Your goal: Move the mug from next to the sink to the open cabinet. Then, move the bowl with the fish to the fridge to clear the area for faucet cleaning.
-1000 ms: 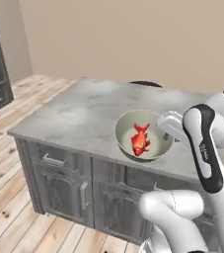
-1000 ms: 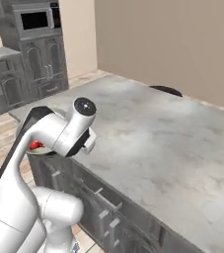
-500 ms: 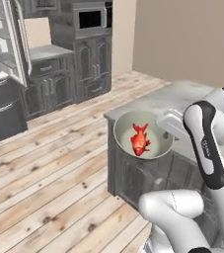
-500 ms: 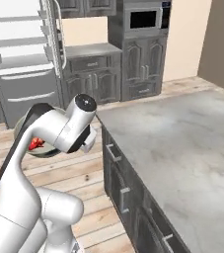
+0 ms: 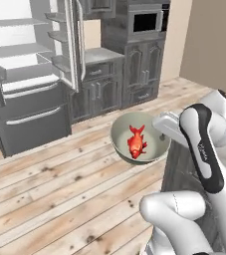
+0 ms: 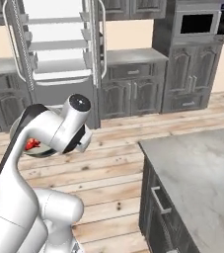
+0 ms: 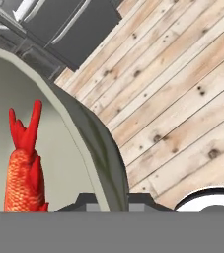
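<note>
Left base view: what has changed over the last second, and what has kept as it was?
The base has turned away from the grey stone island toward the open fridge, so the whole background shifted; nothing in the kitchen itself moved. The pincer stays shut on the rim of the pale cream-green bowl, with the red-orange fish still lying inside.

**Kitchen backdrop**

Pale plank floor [image 5: 50,199] sweeps across the room. Dark grey base cabinets [image 6: 133,94] line the beige wall [image 5: 211,45], a built-in microwave [image 6: 198,22] above (black door), and a grey marble island counter [image 6: 202,173] at right.
</note>
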